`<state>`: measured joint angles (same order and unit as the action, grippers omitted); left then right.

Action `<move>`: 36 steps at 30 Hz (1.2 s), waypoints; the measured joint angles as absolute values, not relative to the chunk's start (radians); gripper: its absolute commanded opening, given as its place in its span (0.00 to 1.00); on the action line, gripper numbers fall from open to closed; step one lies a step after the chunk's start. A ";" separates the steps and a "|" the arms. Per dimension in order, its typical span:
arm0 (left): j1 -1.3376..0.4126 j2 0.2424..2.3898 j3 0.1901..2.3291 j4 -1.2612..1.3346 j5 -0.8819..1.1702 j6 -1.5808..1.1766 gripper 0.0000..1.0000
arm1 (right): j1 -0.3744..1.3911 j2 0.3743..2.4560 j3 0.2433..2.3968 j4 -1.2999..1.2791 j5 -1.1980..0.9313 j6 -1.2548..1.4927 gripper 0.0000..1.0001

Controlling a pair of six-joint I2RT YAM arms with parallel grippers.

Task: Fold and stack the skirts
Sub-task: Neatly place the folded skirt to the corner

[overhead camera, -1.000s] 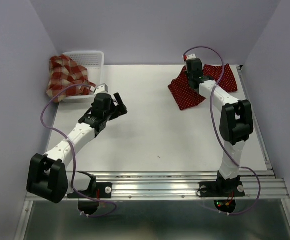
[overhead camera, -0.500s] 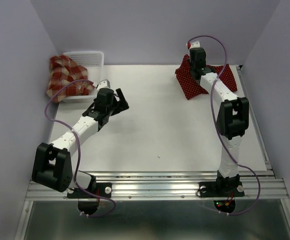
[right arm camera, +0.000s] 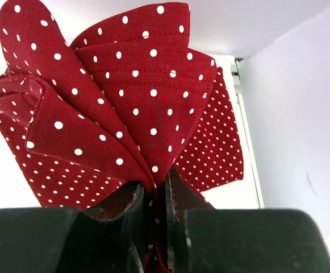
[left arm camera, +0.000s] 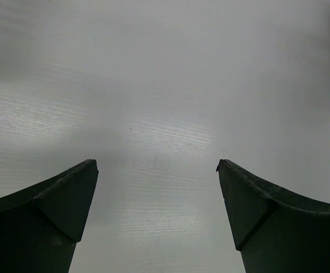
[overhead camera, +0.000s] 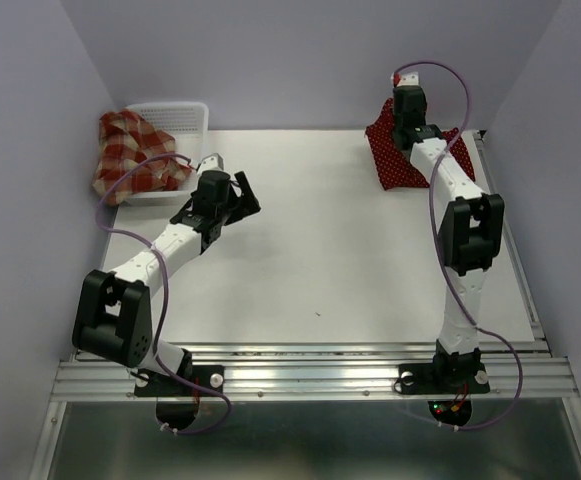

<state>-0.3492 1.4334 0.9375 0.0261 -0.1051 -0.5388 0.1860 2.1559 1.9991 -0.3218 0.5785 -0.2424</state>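
Pinching a bunched fold of the dotted skirt (right arm camera: pixel 125 96) between the fingers of the right gripper (right arm camera: pixel 153 199), lifting it at the table's (overhead camera: pixel 320 250) far right corner; holding the left gripper (left arm camera: pixel 156 165) spread wide above bare surface near the basket (overhead camera: pixel 185 112), plaid skirt (overhead camera: pixel 130 150) draping over its left rim

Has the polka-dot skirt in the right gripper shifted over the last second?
Yes. The polka-dot skirt, pinched by the right gripper, has been pulled right and toward the far edge of the table, bunching narrower.
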 measured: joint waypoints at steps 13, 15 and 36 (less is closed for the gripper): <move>-0.342 1.514 1.005 0.048 -0.081 -0.527 0.99 | 0.105 2.210 2.098 -0.368 0.536 -0.141 0.01; -0.339 1.525 1.019 0.049 -0.079 -0.524 0.99 | 0.093 2.221 2.103 -0.368 0.525 -0.125 0.01; -0.325 1.669 1.184 0.056 -0.049 -0.485 0.99 | -0.040 2.334 2.120 -0.375 0.429 -0.027 0.02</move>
